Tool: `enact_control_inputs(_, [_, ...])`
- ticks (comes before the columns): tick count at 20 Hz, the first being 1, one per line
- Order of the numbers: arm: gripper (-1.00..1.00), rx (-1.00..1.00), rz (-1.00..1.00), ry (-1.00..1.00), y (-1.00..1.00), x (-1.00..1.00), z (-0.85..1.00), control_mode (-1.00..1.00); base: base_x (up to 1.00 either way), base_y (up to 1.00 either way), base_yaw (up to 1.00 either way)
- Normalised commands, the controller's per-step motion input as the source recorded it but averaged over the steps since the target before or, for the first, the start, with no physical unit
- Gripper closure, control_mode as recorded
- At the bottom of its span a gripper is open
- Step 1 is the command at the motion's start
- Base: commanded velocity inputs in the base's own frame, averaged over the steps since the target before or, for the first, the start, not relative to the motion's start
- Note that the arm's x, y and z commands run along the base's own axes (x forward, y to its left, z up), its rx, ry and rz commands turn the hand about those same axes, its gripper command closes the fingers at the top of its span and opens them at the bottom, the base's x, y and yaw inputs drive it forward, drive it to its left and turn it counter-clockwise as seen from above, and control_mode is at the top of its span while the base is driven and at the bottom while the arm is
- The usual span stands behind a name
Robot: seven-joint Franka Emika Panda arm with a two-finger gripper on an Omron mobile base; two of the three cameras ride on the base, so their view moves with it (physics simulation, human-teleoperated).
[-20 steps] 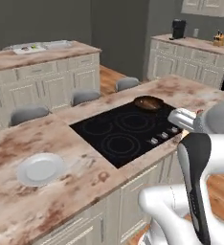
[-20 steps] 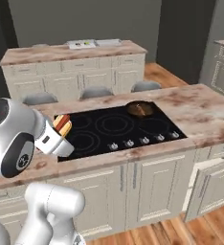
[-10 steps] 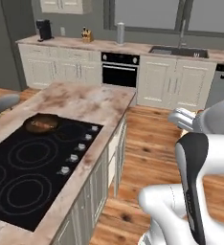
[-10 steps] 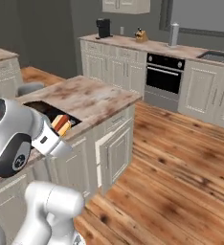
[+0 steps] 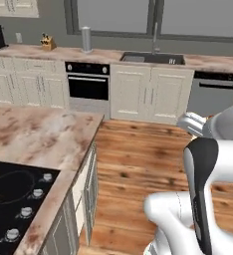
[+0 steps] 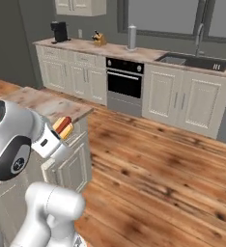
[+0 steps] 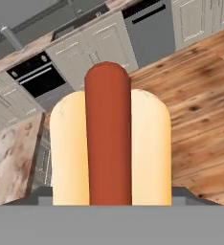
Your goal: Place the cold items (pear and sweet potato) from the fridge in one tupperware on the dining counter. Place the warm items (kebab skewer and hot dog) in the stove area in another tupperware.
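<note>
Gripper holds the hot dog w/ jaws spread wide on the bun, carried in the air beside the island worktop, over wood floor. Risk: the soft bun could slip during base travel, dropping it before any tupperware.

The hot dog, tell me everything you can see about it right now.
The hot dog is a smooth red-brown sausage lying in a pale tan split bun, whole and undamaged. It is held in the gripper, sticking out past the fingers. In the hand view its rounded end points toward the wooden floor and cabinets. In the right base view it hangs in the air beside the counter, touching nothing else.
</note>
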Motion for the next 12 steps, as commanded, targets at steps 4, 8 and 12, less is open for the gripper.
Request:
enact_control_inputs(4, [1.00, 0.00, 0.00, 0.00, 0.00, 0.00, 0.00, 1.00, 0.86, -0.98, -0.08])
enact_control_inputs(8, [1.00, 0.00, 0.00, 0.00, 0.00, 0.00, 0.00, 1.00, 0.96, -0.98, -0.01])
enact_control_inputs(12, [1.00, 0.00, 0.00, 0.00, 0.00, 0.00, 0.00, 1.00, 1.00, -0.81, 0.00])
